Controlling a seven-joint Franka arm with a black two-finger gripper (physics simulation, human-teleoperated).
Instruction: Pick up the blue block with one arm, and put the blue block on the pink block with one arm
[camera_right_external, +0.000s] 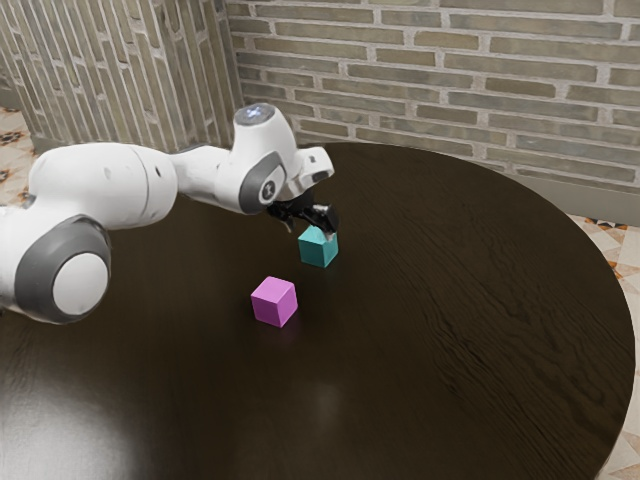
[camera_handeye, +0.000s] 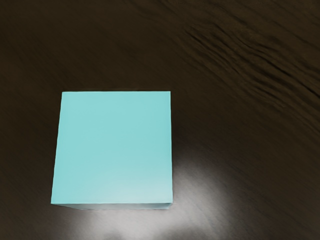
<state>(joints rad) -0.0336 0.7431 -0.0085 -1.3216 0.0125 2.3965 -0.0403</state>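
The blue block (camera_right_external: 319, 248), a teal-blue cube, rests on the dark table (camera_right_external: 480, 300) near its middle. My black gripper (camera_right_external: 316, 227) hangs right over it, open, with one finger on each side of the block's top edge. From the wrist, the block's flat top face (camera_handeye: 113, 147) lies directly under my hand. The pink block (camera_right_external: 274, 301) sits on the table a short way nearer the front and toward the exterior view's left of the blue block, apart from it.
The round dark wooden table ends in a curved edge toward the exterior view's right. Brick walls (camera_right_external: 450, 80) stand behind it. My white arm (camera_right_external: 120, 200) stretches in from the exterior view's left.
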